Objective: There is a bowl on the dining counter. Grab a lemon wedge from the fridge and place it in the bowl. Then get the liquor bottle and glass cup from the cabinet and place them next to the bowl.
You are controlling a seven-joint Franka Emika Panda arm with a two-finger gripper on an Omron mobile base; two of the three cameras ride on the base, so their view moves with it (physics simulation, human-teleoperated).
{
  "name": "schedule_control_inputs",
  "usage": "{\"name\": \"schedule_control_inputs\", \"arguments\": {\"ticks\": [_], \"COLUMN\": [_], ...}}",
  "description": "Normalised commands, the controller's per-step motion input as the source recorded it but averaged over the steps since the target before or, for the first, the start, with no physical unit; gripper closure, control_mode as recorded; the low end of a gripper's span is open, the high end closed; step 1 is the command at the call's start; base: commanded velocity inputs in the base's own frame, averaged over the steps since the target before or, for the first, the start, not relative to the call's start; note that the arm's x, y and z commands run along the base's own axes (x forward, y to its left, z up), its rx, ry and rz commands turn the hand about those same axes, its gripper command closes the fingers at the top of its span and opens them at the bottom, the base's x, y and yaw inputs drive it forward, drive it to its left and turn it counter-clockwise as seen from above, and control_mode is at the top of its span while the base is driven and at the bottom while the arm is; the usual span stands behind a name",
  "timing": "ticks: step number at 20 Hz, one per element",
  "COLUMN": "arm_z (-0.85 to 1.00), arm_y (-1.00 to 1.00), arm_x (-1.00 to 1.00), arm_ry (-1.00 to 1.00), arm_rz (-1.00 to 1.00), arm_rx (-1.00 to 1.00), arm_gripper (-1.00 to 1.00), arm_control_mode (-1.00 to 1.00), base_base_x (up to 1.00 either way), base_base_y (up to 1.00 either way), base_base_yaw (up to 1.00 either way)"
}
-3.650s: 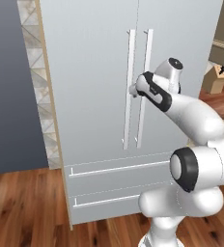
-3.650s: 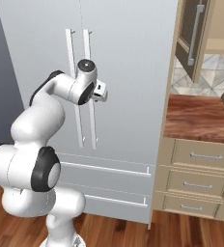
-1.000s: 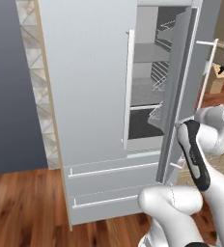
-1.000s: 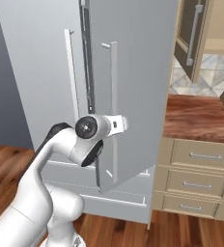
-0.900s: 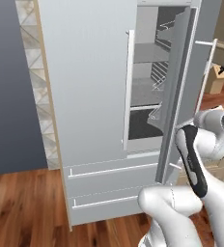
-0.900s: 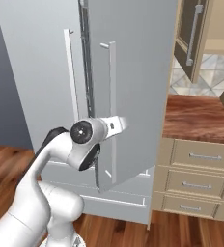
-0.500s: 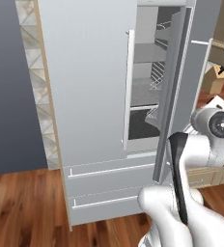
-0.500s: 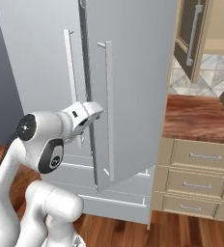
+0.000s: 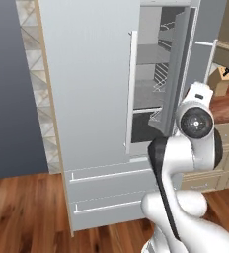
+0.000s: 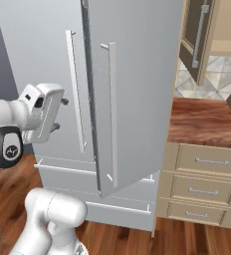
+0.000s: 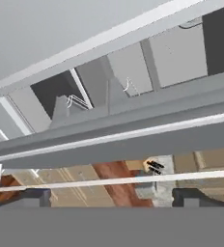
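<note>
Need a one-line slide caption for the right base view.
Fridge right door ajar, open pincer beside its white handles.

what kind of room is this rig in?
Most likely a home kitchen: a tall grey fridge with its right door ajar, beige drawer units under a wood-grain worktop, and a knife block.
</note>
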Motion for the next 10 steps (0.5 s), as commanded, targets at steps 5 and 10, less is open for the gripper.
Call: {"name": "schedule_control_inputs", "arguments": {"ticks": [5,10], "arm_z": [0.00,0.00], "arm_y": [0.56,0.03], "arm_x": [0.99,1.00], "arm_ry": [0.29,0.30], "arm_rz": [0.00,-0.09], "arm_rx": [-0.22,-0.18], "arm_gripper": [-1.00,-1.00], "arm_control_mode": [-1.00,-1.00], "base_base_x": [0.00,0.00], "base_base_y": [0.00,0.00], "base_base_yaw": [0.00,0.00]}}
